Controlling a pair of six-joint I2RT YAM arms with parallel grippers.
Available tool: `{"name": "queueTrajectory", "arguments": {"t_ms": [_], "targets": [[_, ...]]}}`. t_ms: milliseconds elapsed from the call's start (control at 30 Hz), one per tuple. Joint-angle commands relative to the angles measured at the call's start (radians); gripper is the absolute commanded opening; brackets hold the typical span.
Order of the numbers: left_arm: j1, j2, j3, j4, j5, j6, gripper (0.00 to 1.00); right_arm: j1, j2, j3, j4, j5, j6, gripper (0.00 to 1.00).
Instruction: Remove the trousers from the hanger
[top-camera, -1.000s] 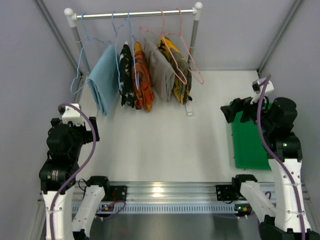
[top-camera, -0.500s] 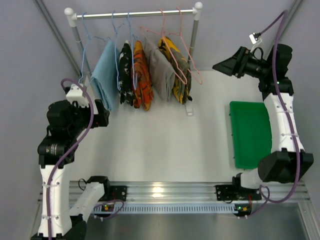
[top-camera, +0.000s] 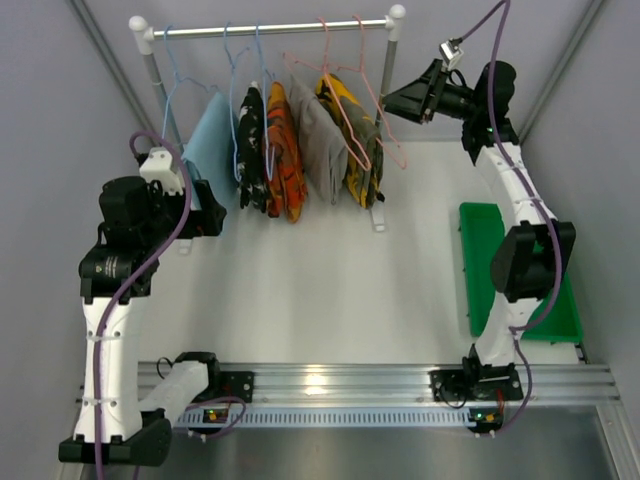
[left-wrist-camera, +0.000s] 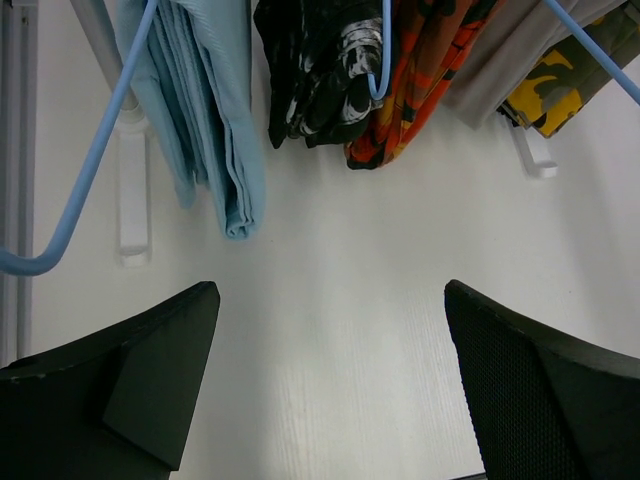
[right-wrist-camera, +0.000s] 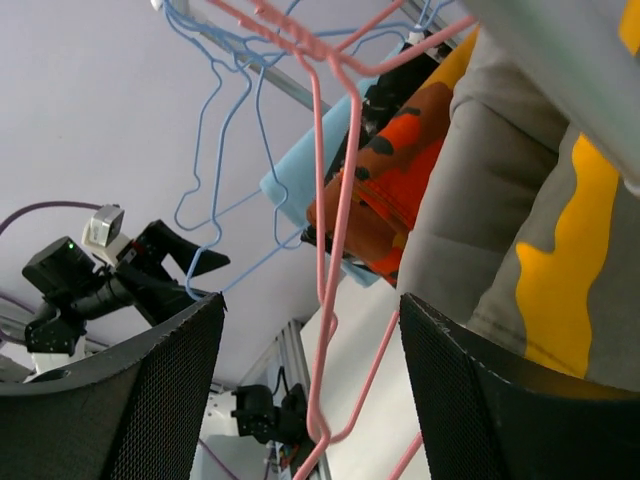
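White tabletop, with a clothes rail at 12 o'clock. Near its right end the camouflage trousers hang on a pink wire hanger. At 1 o'clock the right gripper sits beside them, jaws apart and empty. At 9 o'clock the left gripper gapes wide, empty.

green tray at right; blue cloth, grey garment hang from rail

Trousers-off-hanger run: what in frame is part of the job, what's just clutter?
Job:
- camouflage trousers
- pink hanger they hang on

Just there:
- light blue garment
- black-and-white garment
- orange-and-black garment
- grey garment
- blue hangers
- other pink hanger
- green tray
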Motion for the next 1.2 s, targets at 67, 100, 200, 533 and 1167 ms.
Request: {"name": "queueTrajectory", "arguments": {"t_ms": [67,100,200,533,1167], "targets": [[0.004,0.007,0.012,0.058,-0.038,0.010,0.99,0.045,0.106,0.143,0.159,-0.008,0.097,0.67],[0.004,0.007,0.009,0.060,-0.044,0.013,0.99,0.061,0.122,0.156,0.162,-0.009,0.097,0.66],[0.004,0.017,-0.002,0.060,-0.058,0.020,0.99,0.091,0.149,0.157,0.179,-0.012,0.109,0.63],[0.004,0.032,-0.027,0.069,-0.069,0.027,0.99,0.094,0.162,0.139,0.336,-0.019,0.281,0.18],[0.004,0.037,-0.024,0.152,-0.132,0.043,0.99,0.074,0.145,0.205,0.639,0.086,0.556,0.00]]}}
